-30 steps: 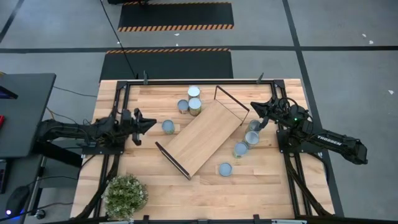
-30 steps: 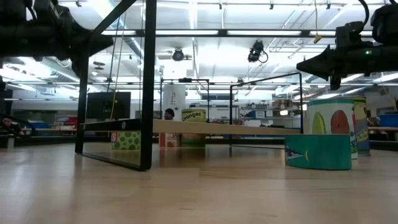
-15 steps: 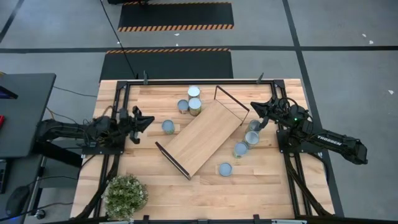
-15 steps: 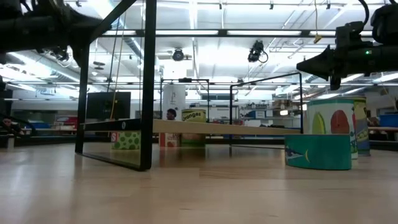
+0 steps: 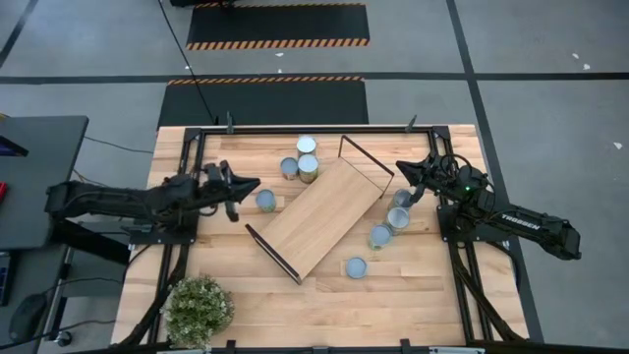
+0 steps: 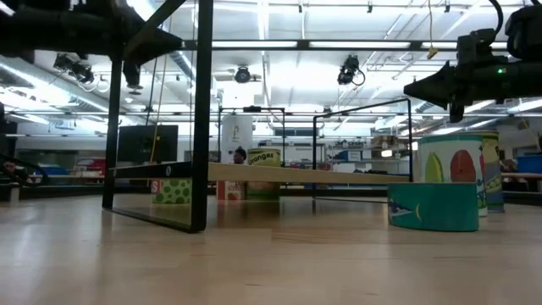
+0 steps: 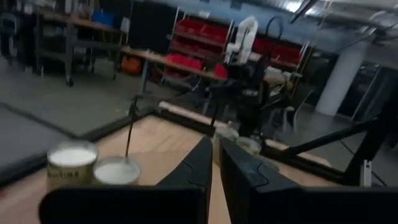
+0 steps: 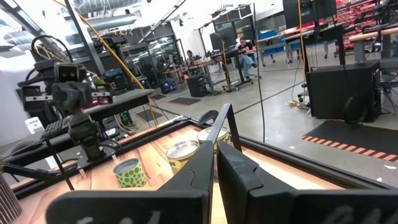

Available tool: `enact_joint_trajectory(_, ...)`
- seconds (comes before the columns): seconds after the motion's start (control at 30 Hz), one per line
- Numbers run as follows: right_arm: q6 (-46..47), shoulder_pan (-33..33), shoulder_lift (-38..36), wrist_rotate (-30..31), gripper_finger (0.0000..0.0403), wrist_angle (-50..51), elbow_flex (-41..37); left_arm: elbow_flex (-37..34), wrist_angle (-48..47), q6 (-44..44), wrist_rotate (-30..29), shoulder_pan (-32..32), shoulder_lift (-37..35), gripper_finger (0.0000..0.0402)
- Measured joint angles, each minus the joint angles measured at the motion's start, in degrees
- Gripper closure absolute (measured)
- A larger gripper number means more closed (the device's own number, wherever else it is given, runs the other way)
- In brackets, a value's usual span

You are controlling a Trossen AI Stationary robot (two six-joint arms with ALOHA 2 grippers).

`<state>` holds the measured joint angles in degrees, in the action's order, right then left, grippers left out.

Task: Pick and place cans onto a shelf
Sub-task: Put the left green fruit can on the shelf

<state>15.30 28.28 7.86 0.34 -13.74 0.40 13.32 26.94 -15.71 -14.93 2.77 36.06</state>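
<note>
The shelf (image 5: 319, 216), a light-wood board, stands slantwise at mid-table on black frames at both short ends (image 6: 200, 127). Cans stand upright on the table around it: one (image 5: 265, 201) left of it, three (image 5: 307, 157) at the far side, several (image 5: 389, 226) on the right and near side. My left gripper (image 5: 257, 184) (image 7: 214, 142) hovers shut above the table, just beyond the left can, pointing level toward the shelf. My right gripper (image 5: 398, 167) (image 8: 215, 149) hangs shut in the air by the shelf's far right corner, above the right-hand cans.
A potted green plant (image 5: 200, 308) stands at the near left corner. A black rail (image 5: 314, 129) runs along the table's far edge. Bare planks (image 5: 413, 305) lie along the near side, right of the plant.
My left gripper has risen and gone a little toward the table's right, still just beside the left can, and stays shut. The cans and shelf have kept their places.
</note>
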Motion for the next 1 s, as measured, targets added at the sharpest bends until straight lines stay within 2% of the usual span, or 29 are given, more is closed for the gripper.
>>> enact_joint_trajectory(0.23, 0.0, 0.0, 0.0, 0.0, 0.0377, -0.2, 0.0, 3.6, -1.9, -4.7, 8.0, 3.5, 9.1, 0.0350)
enact_joint_trajectory(0.4, 0.0, 0.0, 0.0, 0.0, 0.0377, -0.3, 0.0, 6.7, -2.4, -4.1, 8.8, 5.0, 15.4, 0.0300)
enact_joint_trajectory(0.57, 0.0, 0.0, 0.0, 0.0, 0.0377, -0.4, 0.0, 10.6, -3.4, 0.5, 8.9, 7.0, 21.3, 0.0248)
enact_joint_trajectory(0.7, 0.2, 0.0, 0.0, 0.0, 0.0377, -0.7, 0.0, 14.5, -8.2, 2.6, 8.9, 9.6, 25.6, 0.0231)
enact_joint_trajectory(0.83, -0.2, 0.0, 0.0, 0.2, 0.0377, -5.5, 0.0, 20.2, -15.6, 2.5, 9.0, 12.8, 30.6, 0.0229)
enact_joint_trajectory(1.0, -2.1, 0.0, 0.0, 0.3, 0.0377, -8.1, 0.0, 28.0, -22.0, 7.7, 11.1, 14.2, 36.2, 0.0215)
